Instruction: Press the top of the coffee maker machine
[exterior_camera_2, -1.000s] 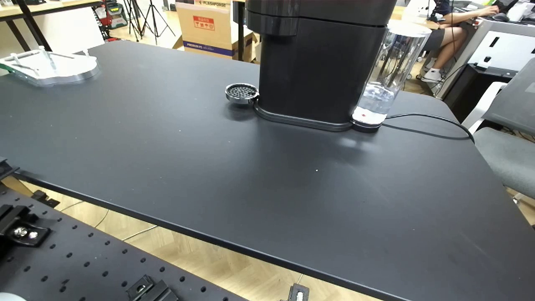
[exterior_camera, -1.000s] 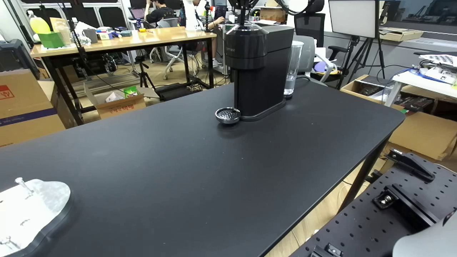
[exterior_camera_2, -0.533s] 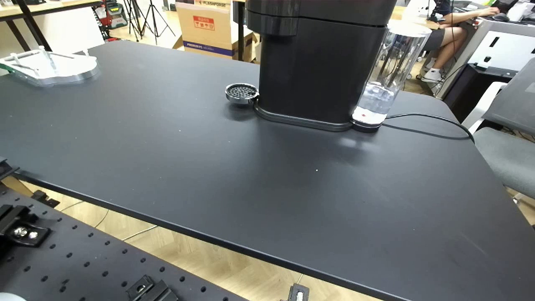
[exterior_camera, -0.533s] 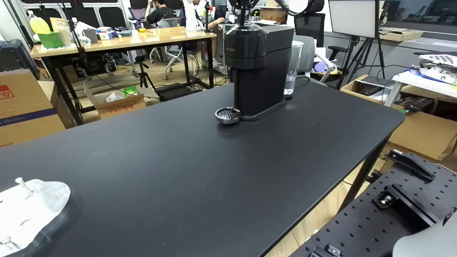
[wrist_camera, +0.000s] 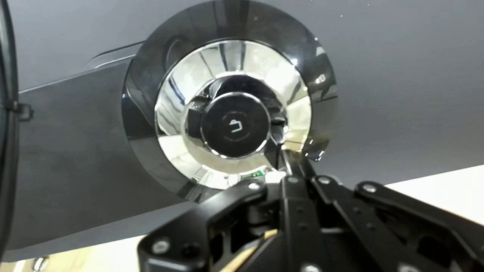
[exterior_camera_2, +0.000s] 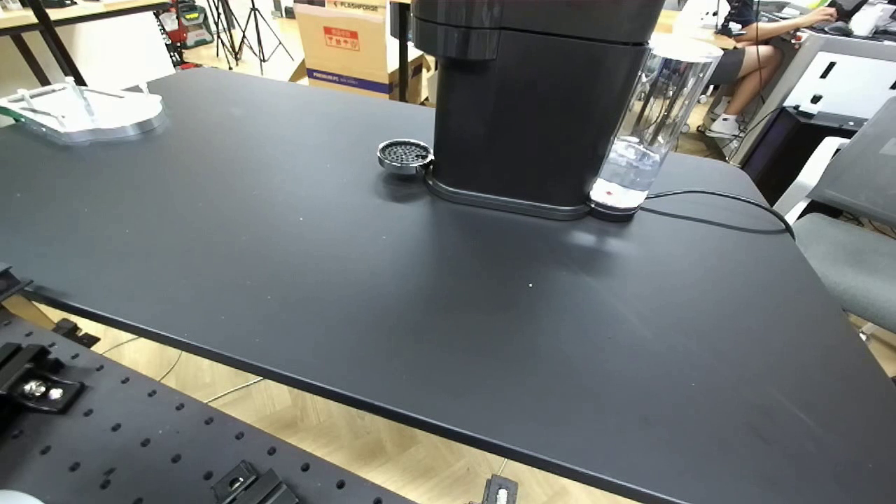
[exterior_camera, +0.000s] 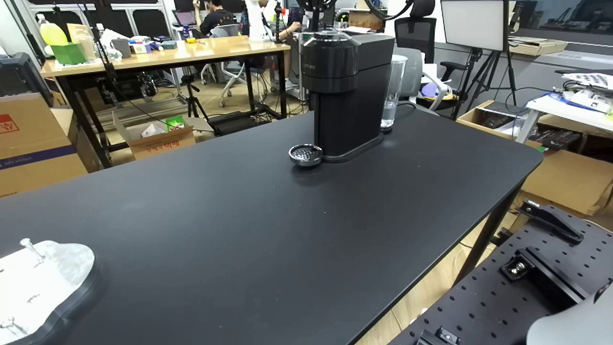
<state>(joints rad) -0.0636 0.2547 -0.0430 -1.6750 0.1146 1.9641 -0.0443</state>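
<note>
Room: cluttered; we look across one black counter (exterior_camera: 230,230) that fills the middle of both exterior views.
Coffee maker (exterior_camera: 352,103): one, dark, standing upright on the counter, upper middle of both exterior views.
Top button (wrist_camera: 235,125): one black disc with a pale mark, mid-frame in the wrist view, circled by one bright chrome collar (wrist_camera: 170,121).
Claw (wrist_camera: 297,160): one, pressed together with nothing seen inside it; lower right of the button in the wrist view, overlapping the collar's edge. Whether it touches, we cannot tell.
Handling: we judge the coffee maker stiff and fairly heavy, likely to stay put under a straight push; the polished collar looks slippery, so an off-centre push could skid.
Where to take hold: we would grip nothing, only set the claw's tip over the button's middle and press down.
Cup stand (exterior_camera: 305,154): one, round and perforated, by the left foot of the coffee maker in both exterior views.
Water tank (exterior_camera_2: 647,133): one, clear, water in its lower part, right of the coffee maker; we guess fragile.
Pale board (exterior_camera_2: 115,110): one, left edge of both exterior views, well apart from the coffee maker.
</note>
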